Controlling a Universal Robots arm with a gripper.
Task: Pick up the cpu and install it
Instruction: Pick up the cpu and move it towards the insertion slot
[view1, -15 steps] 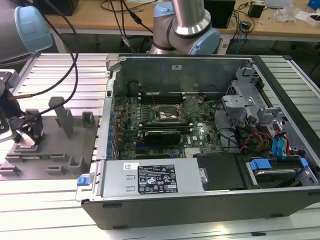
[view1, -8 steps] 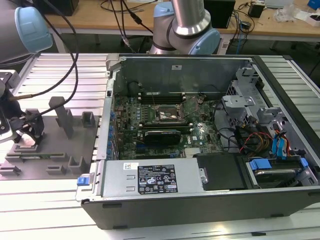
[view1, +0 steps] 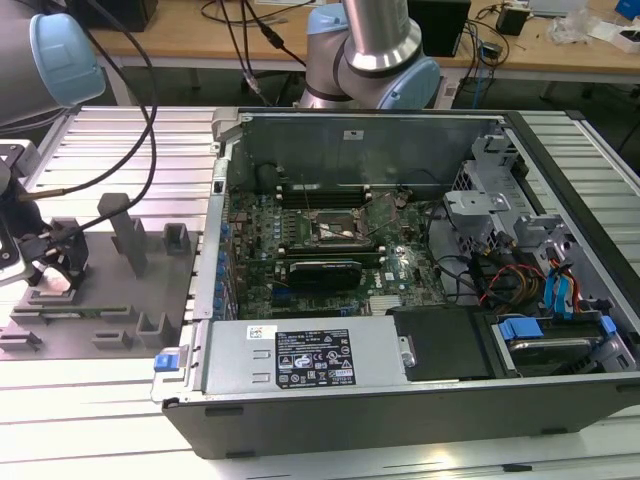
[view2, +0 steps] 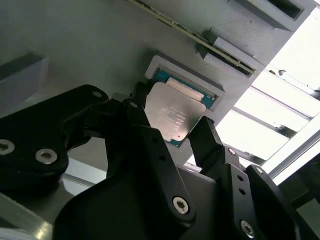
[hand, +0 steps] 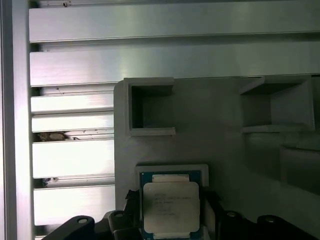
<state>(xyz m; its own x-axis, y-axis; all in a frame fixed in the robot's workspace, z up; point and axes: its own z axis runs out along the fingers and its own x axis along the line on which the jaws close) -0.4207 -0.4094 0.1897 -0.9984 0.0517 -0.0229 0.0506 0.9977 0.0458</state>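
The exterior view shows the hand (view1: 55, 272) low over a grey holder (view1: 120, 290) on the slatted desk (view1: 100, 420), to the exterior view's left of the opened computer case (view1: 330, 430). That case holds the motherboard (view1: 400, 265), and a printed white label (view1: 310, 360) sits on its power supply box.

Both wrist views show the cpu (view2: 175, 107) (hand: 171, 212) lying flat in a shallow square pocket of the holder. The hand is spread, with a black finger (view2: 145, 130) on either side of it. Faint print marks the cpu's lid.
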